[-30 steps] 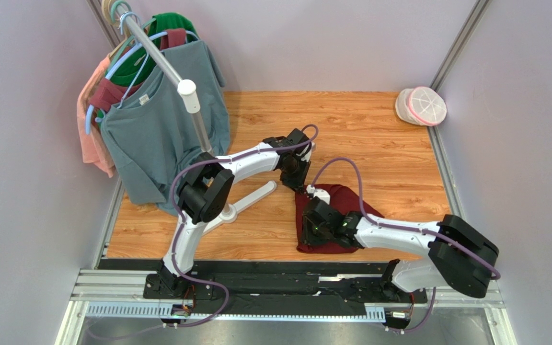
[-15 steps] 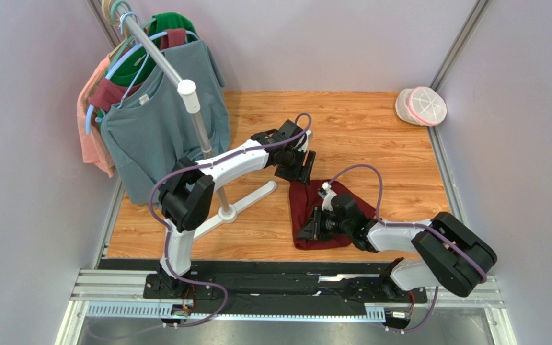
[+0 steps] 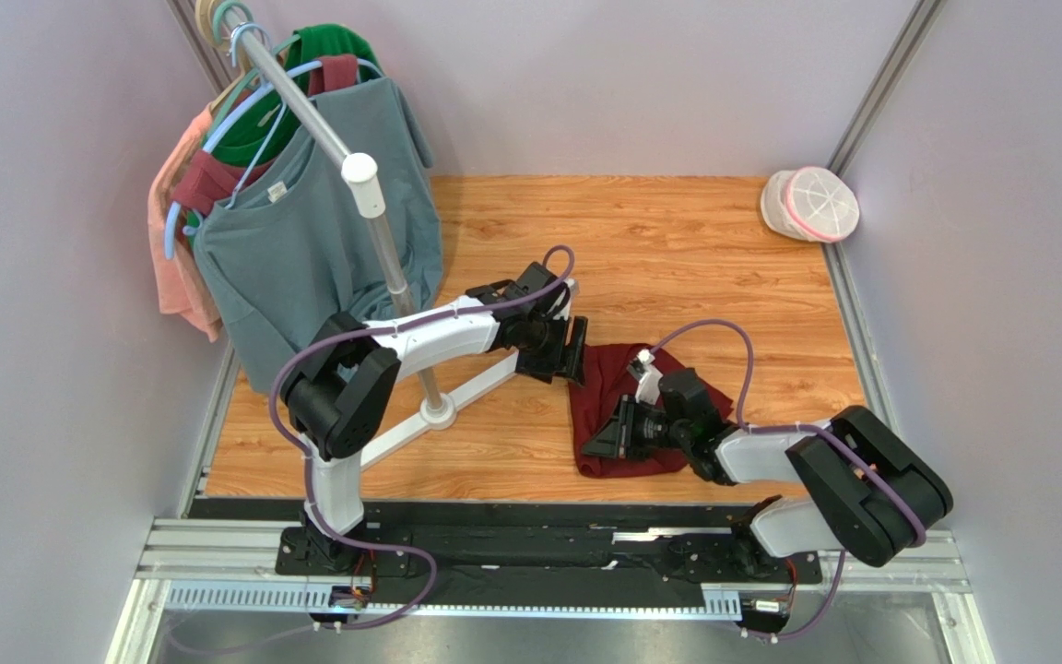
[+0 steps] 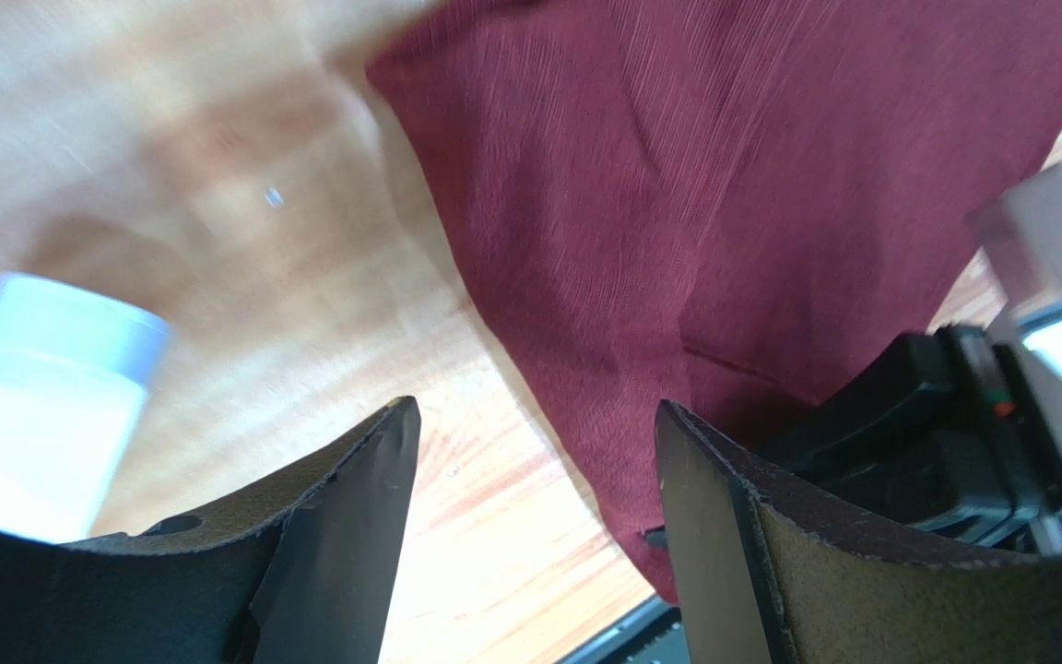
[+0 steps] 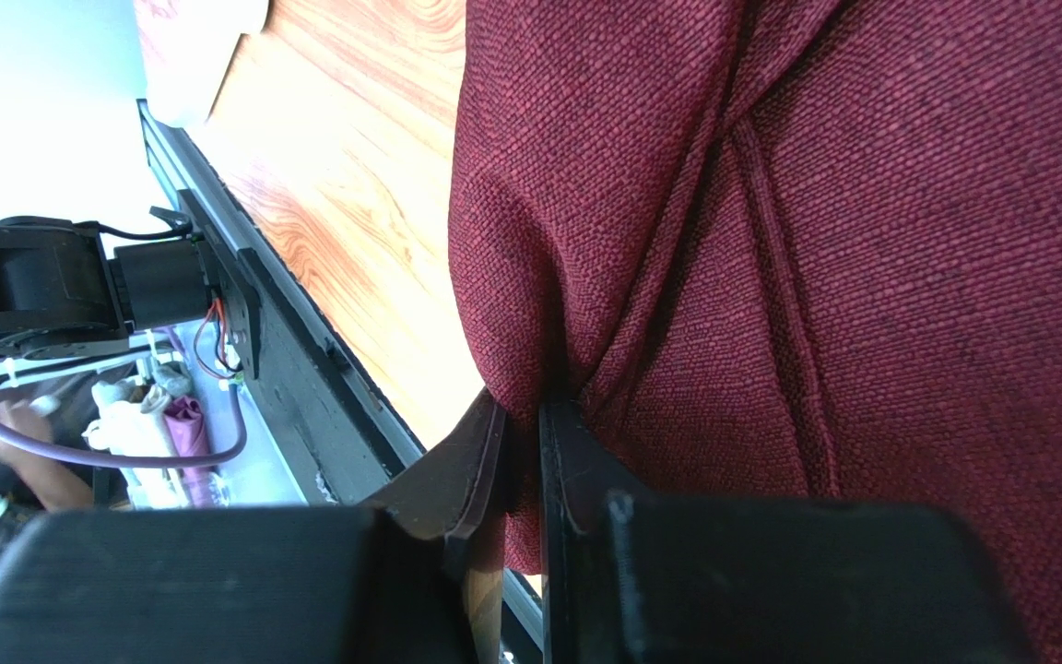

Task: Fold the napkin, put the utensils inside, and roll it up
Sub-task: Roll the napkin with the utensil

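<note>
Right pincer (image 5: 523,415) clamps the napkin (image 5: 841,208) at 8 o'clock, left pincer (image 4: 534,415) apart; we're mid-fold, next closing the left pincer on the napkin's left edge.

napkin (image 3: 612,371): plain maroon | table (image 3: 696,256): orange woodgrain | front shirt (image 3: 304,270): grey-blue | walls (image 3: 634,83): pale lilac

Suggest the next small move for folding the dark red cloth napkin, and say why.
Probably the left gripper should close on the left edge of the dark red cloth napkin to make the fold. The right gripper is shut on a bunched edge of the cloth, while the left gripper hangs open at the napkin's edge, holding nothing.
</note>
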You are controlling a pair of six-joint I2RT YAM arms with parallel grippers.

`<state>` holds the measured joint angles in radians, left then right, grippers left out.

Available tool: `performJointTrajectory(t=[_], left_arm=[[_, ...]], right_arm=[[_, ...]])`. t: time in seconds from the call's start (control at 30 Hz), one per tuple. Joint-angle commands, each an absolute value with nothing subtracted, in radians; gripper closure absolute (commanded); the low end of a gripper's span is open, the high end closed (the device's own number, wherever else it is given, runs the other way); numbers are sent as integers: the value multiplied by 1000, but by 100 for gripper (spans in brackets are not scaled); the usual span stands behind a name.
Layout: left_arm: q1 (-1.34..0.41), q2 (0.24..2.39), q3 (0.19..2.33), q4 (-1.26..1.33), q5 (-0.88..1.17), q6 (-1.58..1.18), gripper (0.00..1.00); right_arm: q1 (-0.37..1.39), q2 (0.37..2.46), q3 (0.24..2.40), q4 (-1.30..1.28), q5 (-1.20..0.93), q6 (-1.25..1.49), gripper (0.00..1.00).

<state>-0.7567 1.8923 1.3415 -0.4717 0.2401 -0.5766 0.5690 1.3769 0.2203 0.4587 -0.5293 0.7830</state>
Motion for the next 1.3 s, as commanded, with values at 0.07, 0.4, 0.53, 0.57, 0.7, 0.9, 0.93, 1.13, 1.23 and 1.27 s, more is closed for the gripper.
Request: performJointTrajectory(t=[0.07, 0.4, 0.53, 0.57, 0.7, 0.9, 0.93, 1.13, 1.23, 1.27], left_arm=[[-775, 1878, 1290, -336, 310, -681, 29], [-796, 1922, 1250, -250, 313, -739, 37], [-805, 1942, 1255, -238, 302, -756, 48], [-805, 1948, 1253, -233, 301, -762, 50], [-811, 1967, 1250, -213, 290, -776, 58], [-822, 1985, 1261, -216, 264, -784, 77], [-822, 1988, 1262, -219, 259, -781, 81], [-822, 1991, 1285, -252, 230, -773, 100], [-822, 1991, 1302, -285, 209, -764, 100], [-822, 1991, 1308, -302, 201, -761, 100]], right_arm=[[528, 1419, 176, 379, -477, 703, 94], [517, 1425, 175, 387, -480, 690, 94], [514, 1431, 176, 396, -485, 689, 94], [514, 1431, 175, 397, -485, 689, 94], [514, 1437, 178, 397, -485, 680, 94], [514, 1414, 204, 345, -473, 649, 93], [514, 1405, 210, 312, -469, 632, 92], [515, 1264, 351, 39, -430, 540, 71], [514, 1174, 458, -136, -387, 476, 56], [521, 1155, 491, -173, -373, 462, 54]])
